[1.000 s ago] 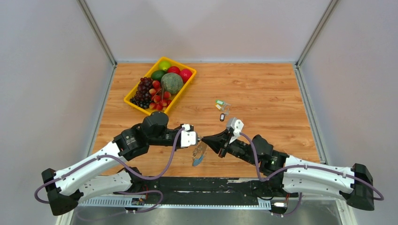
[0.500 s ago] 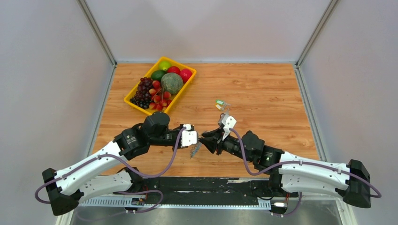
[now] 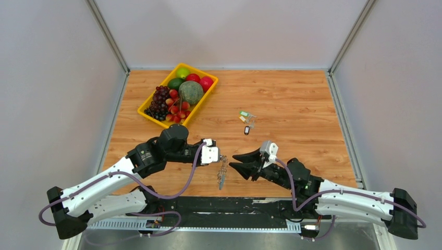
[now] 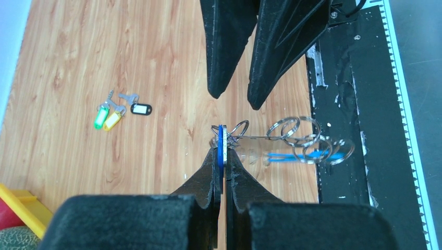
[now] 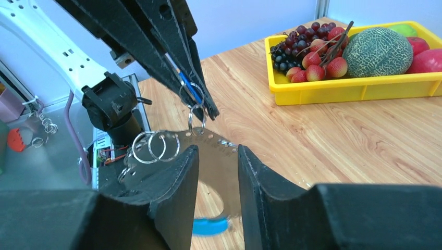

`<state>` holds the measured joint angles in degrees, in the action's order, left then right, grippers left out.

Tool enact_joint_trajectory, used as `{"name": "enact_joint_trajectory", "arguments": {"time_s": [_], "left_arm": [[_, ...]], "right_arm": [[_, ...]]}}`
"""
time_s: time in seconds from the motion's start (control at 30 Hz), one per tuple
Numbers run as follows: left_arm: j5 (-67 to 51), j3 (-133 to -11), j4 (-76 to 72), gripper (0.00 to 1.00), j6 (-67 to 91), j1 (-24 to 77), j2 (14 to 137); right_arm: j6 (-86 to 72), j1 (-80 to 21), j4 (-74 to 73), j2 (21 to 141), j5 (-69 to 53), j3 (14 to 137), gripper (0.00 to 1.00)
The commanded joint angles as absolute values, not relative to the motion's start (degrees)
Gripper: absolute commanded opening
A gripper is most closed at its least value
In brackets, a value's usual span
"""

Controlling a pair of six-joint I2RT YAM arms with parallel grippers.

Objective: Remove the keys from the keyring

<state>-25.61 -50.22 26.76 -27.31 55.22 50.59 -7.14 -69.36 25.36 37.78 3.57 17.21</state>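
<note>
My left gripper (image 3: 221,156) is shut on the thin blue tag (image 4: 222,136) of a key, held edge-on between its jaws (image 4: 222,150). The keyring (image 3: 222,175), a silver plate with several split rings (image 4: 294,138) and a blue section (image 4: 297,155), hangs from it above the table's near edge. My right gripper (image 3: 232,161) is open just right of the keyring, and its fingers (image 5: 180,174) stop short of the silver plate (image 5: 216,159). Three loose keys lie on the table: green tag (image 4: 99,117), yellow tag (image 4: 111,120), black tag (image 4: 140,109).
A yellow tray (image 3: 142,111) of fruit stands at the back left, and it also shows in the right wrist view (image 5: 354,88). The black base rail (image 4: 365,104) runs along the near table edge under the keyring. The loose keys (image 3: 246,117) lie mid-table.
My right gripper has pulled back from the keyring toward the near right and now stands open. The keyring has swung edge-on and still hangs from my left gripper.
</note>
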Motion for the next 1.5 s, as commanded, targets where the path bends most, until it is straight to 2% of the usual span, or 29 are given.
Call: {"name": "enact_joint_trajectory", "arguments": {"time_s": [0.0,0.4,1.47], "left_arm": [[-28.1,-51.0,23.1,0.00,-27.5,55.5,49.7],[-29.3,-50.9,23.0,0.00,-27.6,55.5,49.7],[-30.5,-50.9,22.7,0.00,-27.5,55.5,49.9]], "right_arm": [[-4.0,-69.8,34.7,35.7,1.1,13.1,0.35],[2.9,-69.9,45.6,40.8,-4.7,11.1,0.32],[8.7,-70.9,50.5,49.7,-7.8,15.8,0.29]]}}
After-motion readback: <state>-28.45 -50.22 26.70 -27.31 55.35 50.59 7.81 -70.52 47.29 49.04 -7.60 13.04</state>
